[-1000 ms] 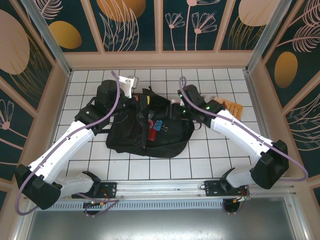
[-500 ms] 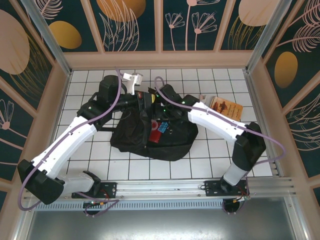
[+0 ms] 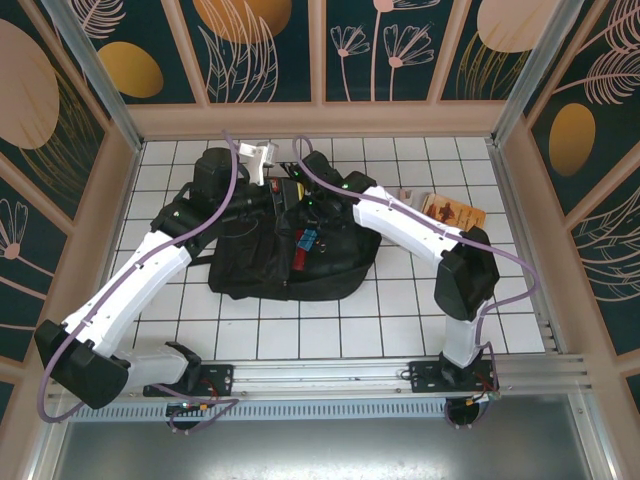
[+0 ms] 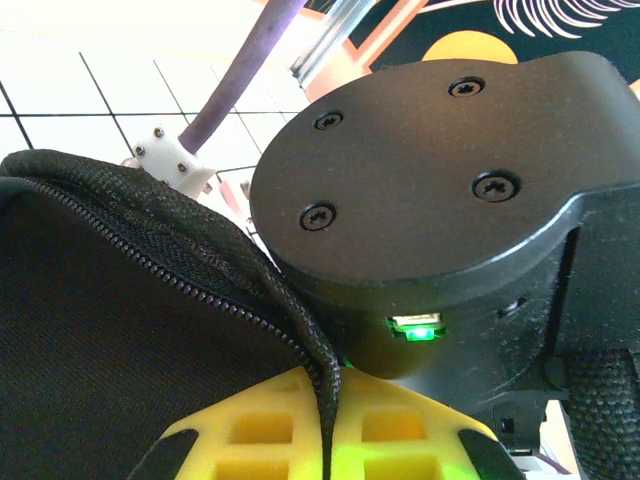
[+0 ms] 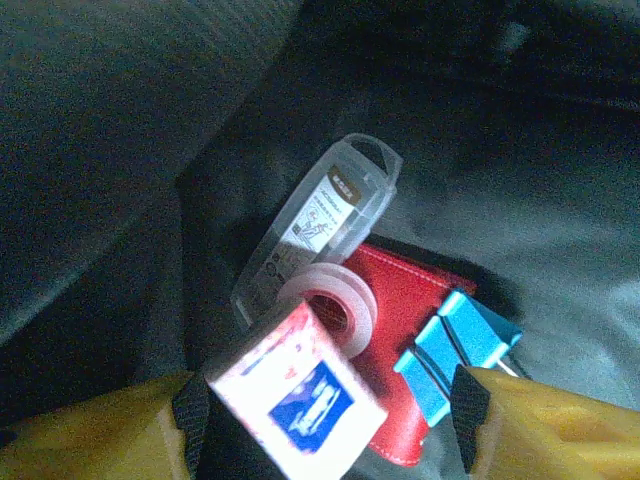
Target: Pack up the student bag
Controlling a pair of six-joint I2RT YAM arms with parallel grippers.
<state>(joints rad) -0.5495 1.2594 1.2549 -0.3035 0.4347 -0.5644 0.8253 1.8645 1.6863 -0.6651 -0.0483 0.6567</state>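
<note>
The student bag (image 3: pixel 262 268), a large black backpack, lies open in the middle of the tiled table. My left gripper (image 3: pixel 274 200) is at its upper rim, its yellow fingers (image 4: pixel 250 440) shut on the bag's zipper edge (image 4: pixel 322 385). My right gripper (image 3: pixel 303 207) reaches down into the opening and stands open. Between its fingers lies a small white and red box (image 5: pixel 300 395) with a blue picture, apart from the right finger (image 5: pixel 520 425). Beneath it in the bag sit a clear plastic case (image 5: pixel 320 215), a tape roll (image 5: pixel 330 305), a red pouch (image 5: pixel 415 300) and blue binder clips (image 5: pixel 455 345).
An orange-brown booklet (image 3: pixel 452 212) lies on the tiles right of the bag, with a small object (image 3: pixel 407 196) beside it. The right arm's black housing (image 4: pixel 440 190) hangs close over my left gripper. Tall walls stand on three sides of the table; free tiles lie in front of the bag.
The right arm has swung left from the bag's right side and dipped into the opening, its fingers widening. The bag has shifted slightly left. The left gripper keeps its hold.
</note>
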